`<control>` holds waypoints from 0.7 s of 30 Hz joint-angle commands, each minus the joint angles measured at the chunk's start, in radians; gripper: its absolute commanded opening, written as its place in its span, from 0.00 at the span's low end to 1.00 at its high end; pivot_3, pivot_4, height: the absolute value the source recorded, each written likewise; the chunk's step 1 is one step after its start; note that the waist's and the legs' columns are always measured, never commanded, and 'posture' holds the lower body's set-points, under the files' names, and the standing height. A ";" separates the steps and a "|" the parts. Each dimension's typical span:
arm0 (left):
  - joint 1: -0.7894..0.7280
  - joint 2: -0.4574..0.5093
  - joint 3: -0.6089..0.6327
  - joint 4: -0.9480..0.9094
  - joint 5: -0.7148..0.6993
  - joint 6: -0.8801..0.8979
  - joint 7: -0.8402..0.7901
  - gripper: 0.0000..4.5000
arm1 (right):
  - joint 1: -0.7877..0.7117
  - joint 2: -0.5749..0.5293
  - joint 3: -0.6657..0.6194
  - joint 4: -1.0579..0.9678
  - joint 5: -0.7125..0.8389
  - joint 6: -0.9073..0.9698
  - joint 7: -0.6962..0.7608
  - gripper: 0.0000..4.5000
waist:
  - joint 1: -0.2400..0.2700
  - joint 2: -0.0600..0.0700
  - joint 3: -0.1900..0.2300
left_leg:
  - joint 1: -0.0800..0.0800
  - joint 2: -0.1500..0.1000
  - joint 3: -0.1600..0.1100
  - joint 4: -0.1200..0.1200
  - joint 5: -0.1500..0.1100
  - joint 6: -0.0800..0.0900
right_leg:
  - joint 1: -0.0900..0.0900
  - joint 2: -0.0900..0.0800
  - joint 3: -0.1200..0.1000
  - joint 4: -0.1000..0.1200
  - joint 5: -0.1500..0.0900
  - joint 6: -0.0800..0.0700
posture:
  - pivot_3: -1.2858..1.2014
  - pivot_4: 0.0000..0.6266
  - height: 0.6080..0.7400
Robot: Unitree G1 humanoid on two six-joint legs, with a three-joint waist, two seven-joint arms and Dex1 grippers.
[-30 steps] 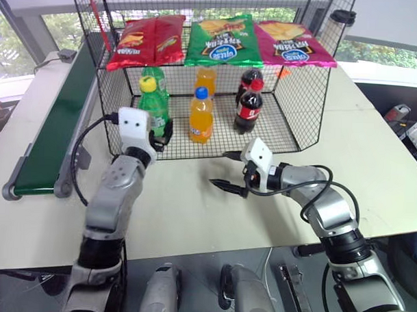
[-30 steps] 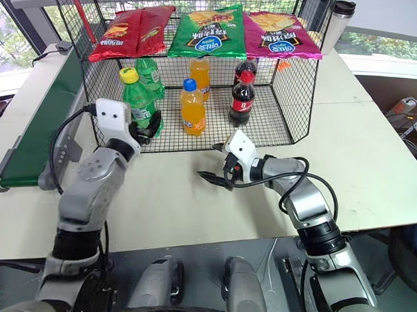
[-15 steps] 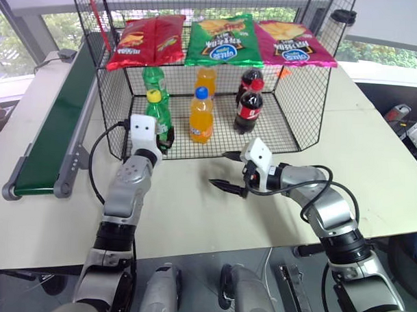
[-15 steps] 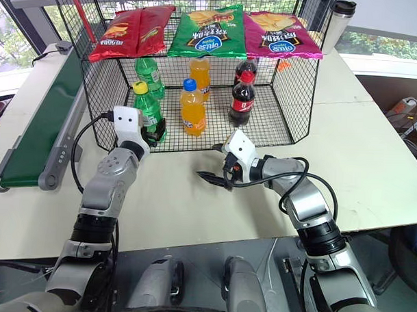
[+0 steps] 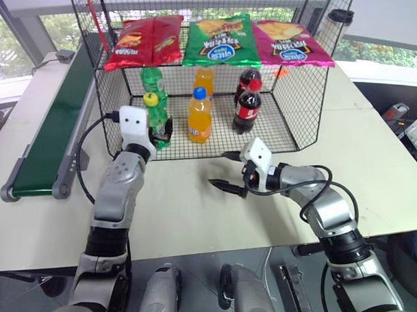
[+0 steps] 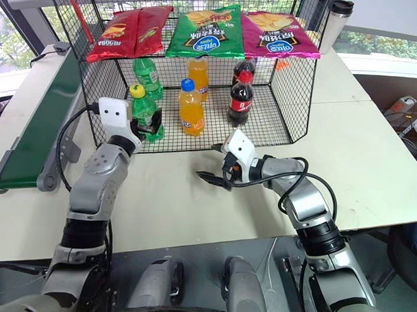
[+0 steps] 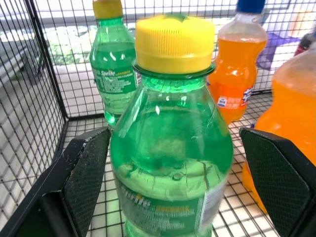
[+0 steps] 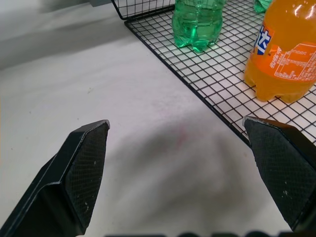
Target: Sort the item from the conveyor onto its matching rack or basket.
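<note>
The item, a clear-green bottle with a yellow cap [image 5: 156,114], stands upright at the front left of the black wire-mesh basket [image 5: 305,104]. My left gripper [image 5: 161,132] reaches into the basket's open front. It is open, with one finger [image 7: 85,173] on each side of the bottle [image 7: 173,153] and a gap on both sides. My right gripper [image 5: 222,170] is open over the white table in front of the basket, holding nothing. The dark green conveyor [image 5: 57,120] runs along the table's left side, with nothing on the stretch I see.
Inside the basket stand another green bottle [image 5: 152,79], two orange bottles [image 5: 199,118] and two cola bottles [image 5: 247,111]. Three chip bags [image 5: 223,40] lie on the basket's top. A pale tumbler [image 5: 341,17] stands behind its right corner. Bare table [image 5: 186,210] lies in front.
My left gripper was shut on the green bottle and has opened. The bottle now stands free on the basket floor between the fingers. The right arm has kept still.
</note>
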 commanded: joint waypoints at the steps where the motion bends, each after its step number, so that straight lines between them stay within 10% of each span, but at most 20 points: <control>1: 0.063 0.036 0.007 -0.159 0.004 0.058 -0.018 0.96 | -0.021 0.006 -0.014 -0.047 0.016 -0.005 0.004 1.00 | 0.000 0.000 0.000 | 0.000 0.000 0.000 0.000 0.000 0.000 | 0.000 0.000 0.000 0.000 0.000 0.000 | 0.52 0.24 1.00; 21: 0.547 0.045 0.119 -0.615 -0.134 0.308 -0.058 0.96 | -0.024 0.022 -0.010 -0.050 0.023 -0.006 0.026 1.00 | 0.002 0.000 0.000 | 0.000 0.000 0.000 0.000 0.000 0.000 | 0.000 0.000 0.000 0.000 -0.001 -0.002 | 0.52 0.24 1.00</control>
